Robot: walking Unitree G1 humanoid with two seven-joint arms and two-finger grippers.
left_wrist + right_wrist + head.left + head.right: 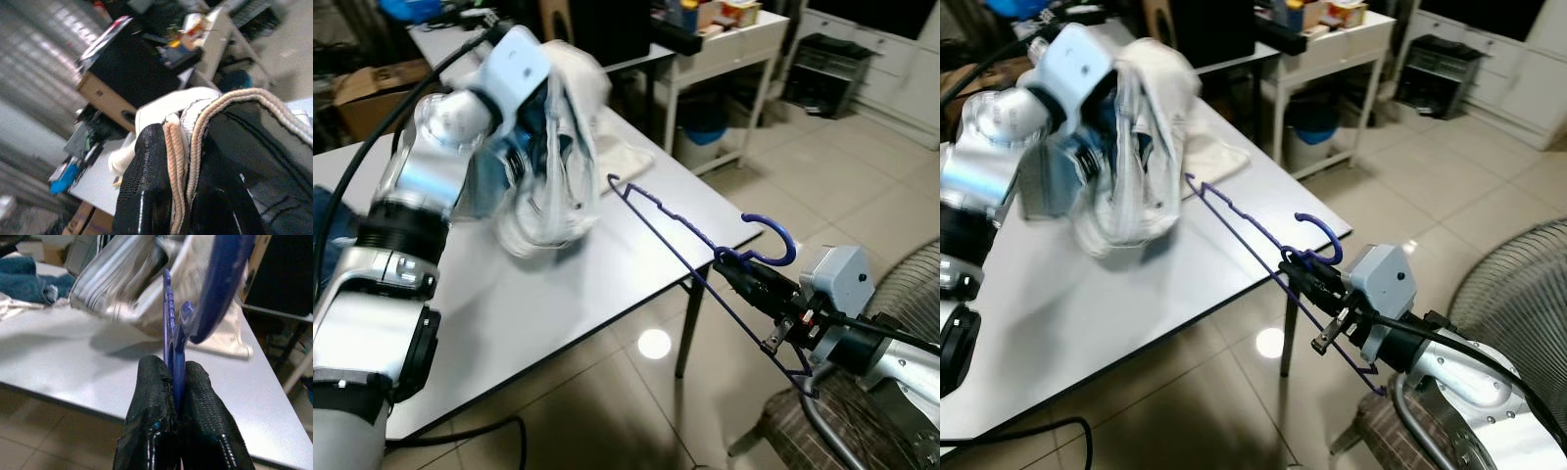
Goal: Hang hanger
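At the lower right of the head views, the right gripper (736, 266) is clamped on the blue hanger (705, 257), pinching it just below the hook. In the right wrist view the two black fingers (151, 406) press together with the blue wire squeezed between them. The hanger is held in the air, tilted: its hook curls up at right of centre, one long arm runs up and left to a tip over the table edge, and the lower bar slants down toward the bottom right corner, past the grey wrist housing. Under that arm, at the bottom right, a striped seat (842, 421) and part of a fan grille (906, 284) show above the tiled floor (822, 186).

The white table (558, 294) fills the left and centre of the frame. Above it, in the upper left, the left gripper (190, 186) is raised and grips a white garment (563, 147), which hangs bunched and blurred from it over the tabletop. The left wrist view shows a ribbed cream hem (183, 142) caught between the black fingers (142, 186). More of the white cloth lies on the table behind, toward the centre. A blue cloth (34, 279) lies on the far left part of the table.

Farther back, at the top of the frame, a white side table (734, 44) carries small coloured items, with a blue bin (700, 132) beneath it. A cardboard box (372, 88) sits at the upper left, and a dark wire rack (822, 69) at the upper right.
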